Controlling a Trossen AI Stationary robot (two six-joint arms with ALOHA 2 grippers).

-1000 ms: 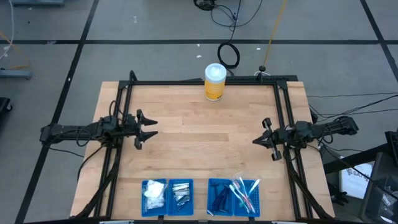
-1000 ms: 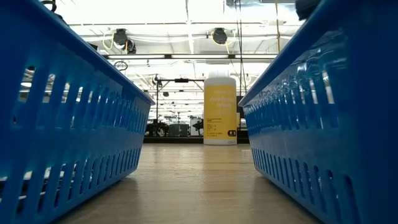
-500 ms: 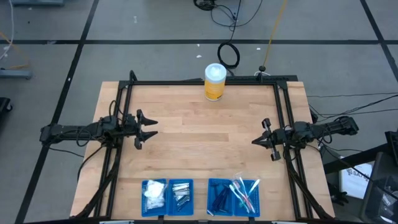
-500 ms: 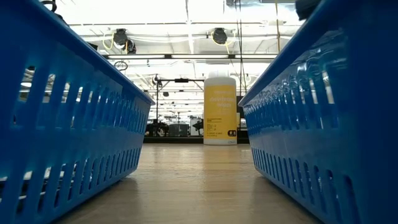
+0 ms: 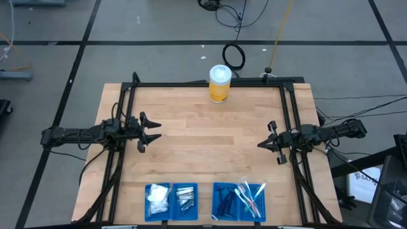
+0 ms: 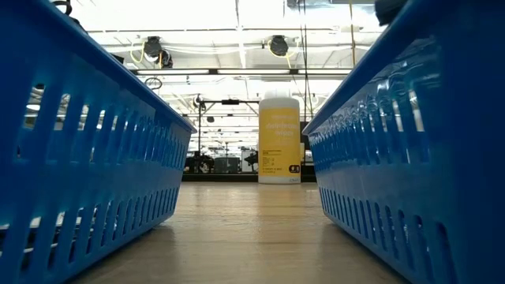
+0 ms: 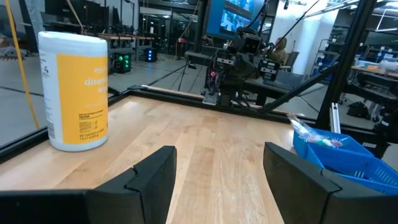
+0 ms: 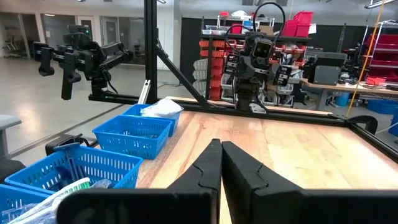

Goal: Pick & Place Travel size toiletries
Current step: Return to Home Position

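Low view: the baskets are filling both sides, running past the edges and hiding their contents. High view: the toiletries are showing too small to tell apart singly. Left wrist view: the edge is cutting off a basket. Right wrist view: the nearest basket is running off the corner.

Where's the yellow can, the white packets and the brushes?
yellow can (image 5: 219, 93): high view, its yellow side.
white packets (image 5: 157, 198): high view, middle of the pile.
brushes (image 5: 249, 193): high view, middle of the bundle.
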